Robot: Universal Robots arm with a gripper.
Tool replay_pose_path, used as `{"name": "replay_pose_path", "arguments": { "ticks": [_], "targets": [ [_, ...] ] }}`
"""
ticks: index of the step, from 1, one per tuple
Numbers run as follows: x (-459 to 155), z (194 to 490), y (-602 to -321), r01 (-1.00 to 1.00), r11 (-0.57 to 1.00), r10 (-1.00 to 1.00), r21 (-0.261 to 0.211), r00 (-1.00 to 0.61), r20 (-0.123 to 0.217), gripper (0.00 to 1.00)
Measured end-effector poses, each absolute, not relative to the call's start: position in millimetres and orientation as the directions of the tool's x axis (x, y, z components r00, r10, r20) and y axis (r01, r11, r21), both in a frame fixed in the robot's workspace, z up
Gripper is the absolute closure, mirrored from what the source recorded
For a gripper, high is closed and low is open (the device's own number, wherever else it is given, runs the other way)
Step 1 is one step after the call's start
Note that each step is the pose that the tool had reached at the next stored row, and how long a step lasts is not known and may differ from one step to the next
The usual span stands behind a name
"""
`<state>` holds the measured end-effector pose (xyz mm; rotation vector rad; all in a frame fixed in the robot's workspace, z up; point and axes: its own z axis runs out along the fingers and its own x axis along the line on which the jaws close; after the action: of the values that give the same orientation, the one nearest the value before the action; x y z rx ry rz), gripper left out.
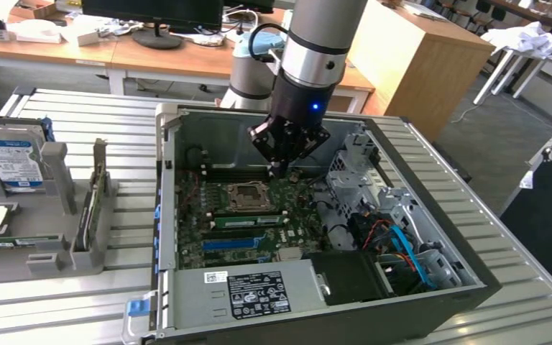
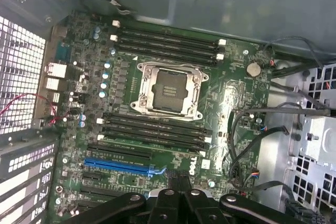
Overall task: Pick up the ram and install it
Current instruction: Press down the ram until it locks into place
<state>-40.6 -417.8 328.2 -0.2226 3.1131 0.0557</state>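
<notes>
The ram (image 1: pixel 88 212), a thin green stick, stands on edge in the grey rack (image 1: pixel 51 251) at the exterior view's left, outside the computer case. My gripper (image 1: pixel 278 171) hangs inside the open case (image 1: pixel 166 215), above the motherboard (image 2: pixel 236 93) near its far memory slots (image 2: pixel 168 43). Its fingers are shut with nothing between them. In the wrist view the shut gripper (image 2: pixel 178 184) shows at the picture's bottom edge, next to the long blue slot (image 2: pixel 123 165). The ram is far from the gripper.
A hard drive (image 1: pixel 12 164) with a blue-white label stands in the rack. The CPU socket (image 2: pixel 168 90) lies between two banks of dark slots. Cables (image 2: pixel 247 129) and a drive cage (image 1: pixel 410 237) crowd the case's right side. The power supply (image 1: pixel 247 287) fills its near end.
</notes>
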Motion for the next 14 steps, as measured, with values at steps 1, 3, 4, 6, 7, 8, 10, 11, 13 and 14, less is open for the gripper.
{"name": "replay_pose_path", "arguments": {
  "ticks": [1, 3, 4, 6, 7, 8, 10, 11, 13, 14],
  "targets": [
    [-40.6, 328.2, -417.8, -0.143, 0.989, -0.142, 0.034, -0.990, -0.023, 0.89],
    [-40.6, 328.2, -417.8, -0.142, 0.989, -0.141, 0.034, -0.990, -0.023, 0.89],
    [-40.6, 328.2, -417.8, -0.141, 0.989, -0.140, 0.034, -0.990, -0.023, 0.89],
    [-40.7, 328.2, -417.8, -0.137, 0.990, -0.136, 0.034, -0.990, -0.021, 0.89],
    [-40.5, 328.2, -417.8, -0.135, 0.990, -0.134, 0.035, -0.991, -0.018, 0.89],
    [-40.2, 328.2, -417.8, -0.133, 0.990, -0.133, 0.035, -0.991, -0.014, 0.89],
    [-39.5, 328.3, -417.8, -0.130, 0.991, -0.129, 0.036, -0.992, -0.006, 0.89],
    [-39.2, 328.3, -417.8, -0.127, 0.991, -0.127, 0.037, -0.992, -0.003, 0.89],
    [-38.8, 328.4, -417.8, -0.122, 0.992, -0.122, 0.037, -0.992, 0.002, 0.89],
    [-38.8, 328.4, -417.8, -0.117, 0.992, -0.117, 0.037, -0.993, 0.002, 0.89]
  ]
}}
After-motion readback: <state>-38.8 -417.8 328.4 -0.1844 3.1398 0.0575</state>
